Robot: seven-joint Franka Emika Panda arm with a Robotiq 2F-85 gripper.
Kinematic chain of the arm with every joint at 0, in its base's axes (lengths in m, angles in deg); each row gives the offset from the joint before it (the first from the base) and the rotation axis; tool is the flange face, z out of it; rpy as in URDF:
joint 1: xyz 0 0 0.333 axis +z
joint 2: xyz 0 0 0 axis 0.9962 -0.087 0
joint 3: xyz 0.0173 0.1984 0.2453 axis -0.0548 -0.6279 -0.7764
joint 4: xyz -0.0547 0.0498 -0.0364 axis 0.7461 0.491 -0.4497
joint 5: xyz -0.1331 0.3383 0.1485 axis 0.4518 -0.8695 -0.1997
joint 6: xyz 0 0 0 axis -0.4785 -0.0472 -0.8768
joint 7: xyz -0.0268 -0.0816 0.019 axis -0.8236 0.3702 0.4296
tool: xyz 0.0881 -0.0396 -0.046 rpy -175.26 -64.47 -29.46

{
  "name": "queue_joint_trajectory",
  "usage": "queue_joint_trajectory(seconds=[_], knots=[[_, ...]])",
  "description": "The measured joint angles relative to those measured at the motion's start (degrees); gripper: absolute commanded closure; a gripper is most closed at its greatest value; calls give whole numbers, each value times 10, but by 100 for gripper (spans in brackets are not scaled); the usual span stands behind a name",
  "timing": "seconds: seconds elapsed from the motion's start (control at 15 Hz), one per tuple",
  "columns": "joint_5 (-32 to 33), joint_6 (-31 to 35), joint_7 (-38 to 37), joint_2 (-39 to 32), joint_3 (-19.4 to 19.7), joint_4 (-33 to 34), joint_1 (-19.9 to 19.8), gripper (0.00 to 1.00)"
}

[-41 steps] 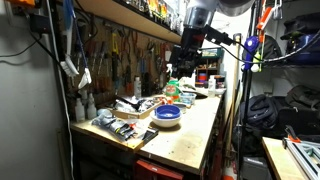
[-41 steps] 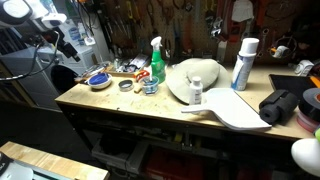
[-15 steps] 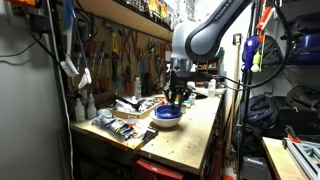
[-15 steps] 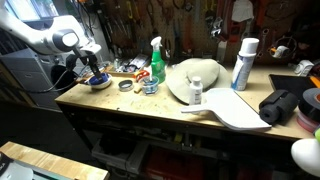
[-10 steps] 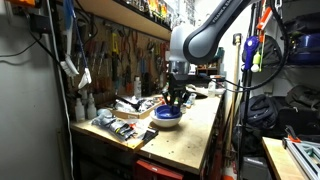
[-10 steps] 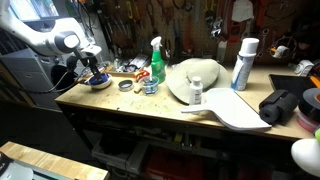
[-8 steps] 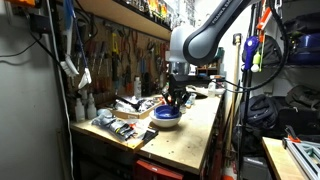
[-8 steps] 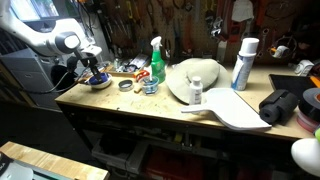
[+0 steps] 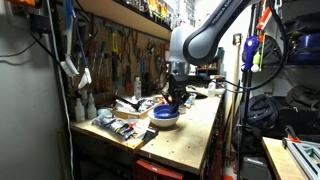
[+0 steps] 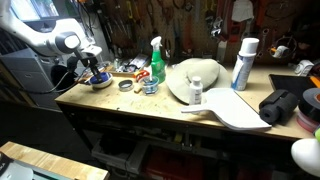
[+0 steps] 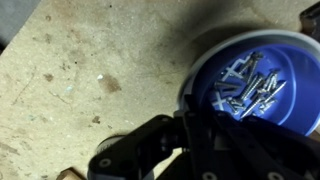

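A blue bowl (image 9: 166, 116) (image 10: 98, 81) stands on the wooden workbench (image 9: 195, 140), near one end of it. In the wrist view the bowl (image 11: 292, 102) holds several metal screws (image 11: 250, 85). The arm reaches down over the bowl in both exterior views. My gripper (image 9: 175, 103) (image 10: 97, 74) (image 11: 186, 112) sits at the bowl's rim. Its dark fingers (image 11: 150, 140) straddle the rim, one outside and one inside, and are shut on it. The fingertips themselves are in shadow.
Along the bench stand a green spray bottle (image 10: 156, 62), a small round tin (image 10: 125, 85), a pale hat-shaped object (image 10: 195, 80), a white spray can (image 10: 243, 63) and a black roll (image 10: 284, 104). Loose tools and boxes (image 9: 122, 122) lie beside the bowl. Tools hang on the back wall.
The arm came down from above the bench to the blue bowl. Over the last second it has stayed over the bowl's rim and the jaws have closed.
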Motion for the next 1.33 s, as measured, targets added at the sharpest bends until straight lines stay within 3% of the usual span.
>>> queue_joint_trajectory(seconds=[0.8,1.33], knots=[[-28,-8,48,63,-1,10,7,90],[-38,-50,50,85,19,9,-15,90]])
